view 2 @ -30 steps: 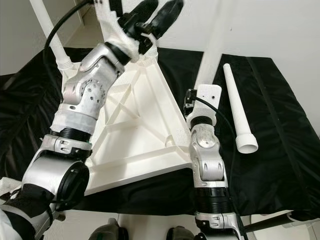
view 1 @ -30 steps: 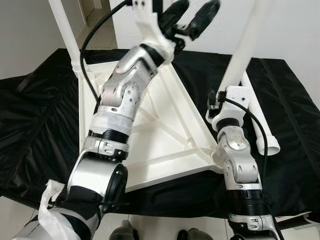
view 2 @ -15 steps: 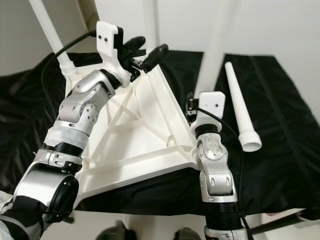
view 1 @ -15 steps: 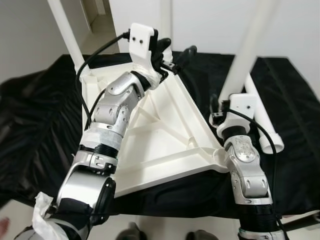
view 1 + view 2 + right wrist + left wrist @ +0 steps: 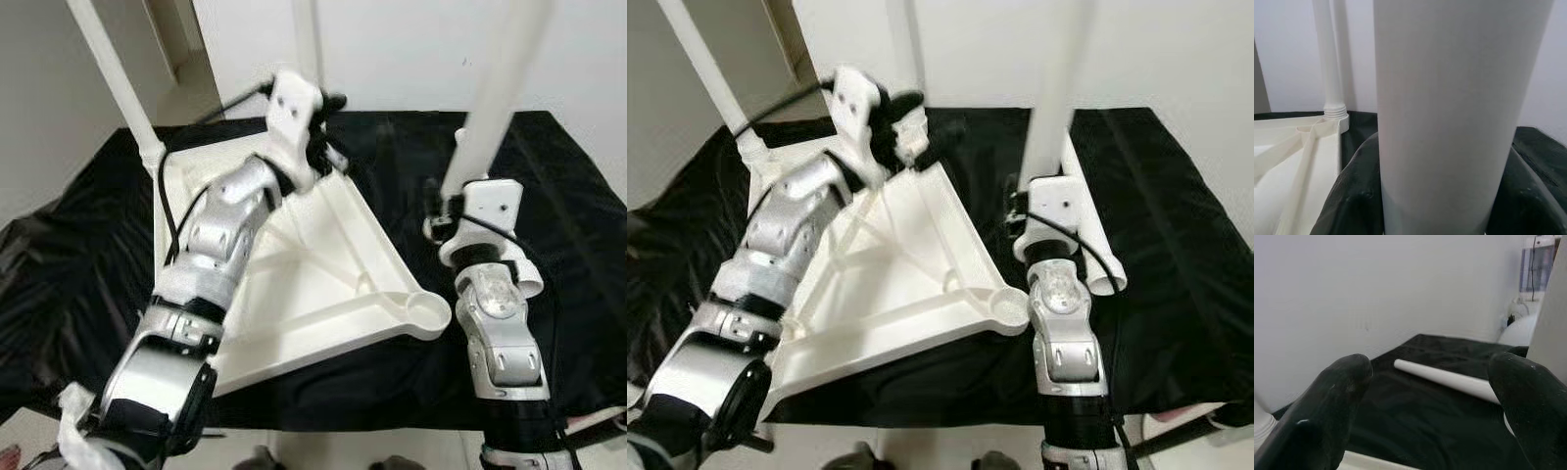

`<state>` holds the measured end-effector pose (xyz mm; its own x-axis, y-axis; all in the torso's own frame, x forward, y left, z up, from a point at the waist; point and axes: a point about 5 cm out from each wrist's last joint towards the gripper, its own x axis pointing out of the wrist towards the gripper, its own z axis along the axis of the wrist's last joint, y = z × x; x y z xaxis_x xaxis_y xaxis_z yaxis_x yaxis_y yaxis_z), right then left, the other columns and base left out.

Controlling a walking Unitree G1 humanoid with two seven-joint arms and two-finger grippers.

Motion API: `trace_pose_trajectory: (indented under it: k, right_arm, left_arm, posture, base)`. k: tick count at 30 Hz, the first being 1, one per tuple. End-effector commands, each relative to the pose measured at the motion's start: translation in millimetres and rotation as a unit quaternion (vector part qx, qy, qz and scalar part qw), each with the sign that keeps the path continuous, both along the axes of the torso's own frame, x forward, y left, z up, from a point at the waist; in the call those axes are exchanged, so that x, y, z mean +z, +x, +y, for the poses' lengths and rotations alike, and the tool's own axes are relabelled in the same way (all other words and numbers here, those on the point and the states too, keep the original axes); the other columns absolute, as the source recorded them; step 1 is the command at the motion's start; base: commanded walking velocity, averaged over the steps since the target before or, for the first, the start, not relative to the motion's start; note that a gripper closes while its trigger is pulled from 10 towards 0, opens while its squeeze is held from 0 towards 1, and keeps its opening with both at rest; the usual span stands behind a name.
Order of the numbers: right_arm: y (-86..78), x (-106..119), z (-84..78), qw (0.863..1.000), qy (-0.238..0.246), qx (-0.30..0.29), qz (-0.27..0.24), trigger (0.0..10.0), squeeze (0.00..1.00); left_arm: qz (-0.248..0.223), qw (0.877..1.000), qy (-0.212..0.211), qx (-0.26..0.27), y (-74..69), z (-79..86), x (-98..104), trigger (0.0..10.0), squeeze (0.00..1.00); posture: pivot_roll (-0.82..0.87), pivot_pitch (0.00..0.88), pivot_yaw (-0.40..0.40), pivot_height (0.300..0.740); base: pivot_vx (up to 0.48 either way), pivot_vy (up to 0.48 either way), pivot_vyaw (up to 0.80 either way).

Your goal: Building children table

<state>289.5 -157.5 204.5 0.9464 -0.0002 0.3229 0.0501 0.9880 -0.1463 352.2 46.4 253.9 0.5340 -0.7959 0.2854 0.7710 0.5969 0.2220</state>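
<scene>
A white four-sided tabletop [image 5: 294, 284] lies upside down on a black cloth [image 5: 78, 274]. Upright white legs stand in its far left corner [image 5: 108, 78] and its back corner [image 5: 306, 39]. The socket [image 5: 427, 312] at its near right corner is bare. My right gripper [image 5: 1437, 196] is shut on a third white leg [image 5: 495, 98] and holds it upright just beyond and to the right of that socket. At the back corner of the tabletop my left gripper [image 5: 330, 132] is open with nothing between its fingers [image 5: 1327, 411].
A loose white leg [image 5: 1444, 377] lies on the cloth behind my right arm, its wide end [image 5: 1104, 279] near my forearm. A white wall rises behind the table. The cloth hangs over the near edge, and the floor shows below it.
My left arm has come down from high up to the tabletop's back corner. My right arm with the leg has shifted right, uncovering the near right socket. The camera has also moved.
</scene>
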Motion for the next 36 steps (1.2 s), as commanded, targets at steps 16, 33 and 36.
trace_pose_trajectory:
  k: [16, 33, 36]
  right_arm:
    - [-15.2, -8, 5.0, 0.999, 0.035, -0.005, -0.012, 10.0, 0.0]
    - [-24.1, -8, -5.1, 0.999, 0.031, -0.018, -0.015, 10.0, 0.0]
    - [-24.4, -7, -6.5, 0.999, 0.031, -0.021, -0.018, 10.0, 0.0]
  left_arm:
    - [0.073, 0.942, 0.167, -0.283, -49.0, 1.7, -57, 10.0, 0.0]
    - [0.087, 0.903, 0.342, -0.245, -64.4, -8.8, -120, 10.0, 0.0]
    - [0.082, 0.907, 0.367, -0.189, -53.3, -8.7, -127, 10.0, 0.0]
  posture:
    - [-0.02, 0.0, 0.041, 0.74]
    - [-0.03, 0.007, 0.045, 0.74]
    - [-0.03, 0.008, 0.044, 0.74]
  base:
    - [0.0, 0.0, 0.0]
    - [0.0, 0.0, 0.0]
    - [0.0, 0.0, 0.0]
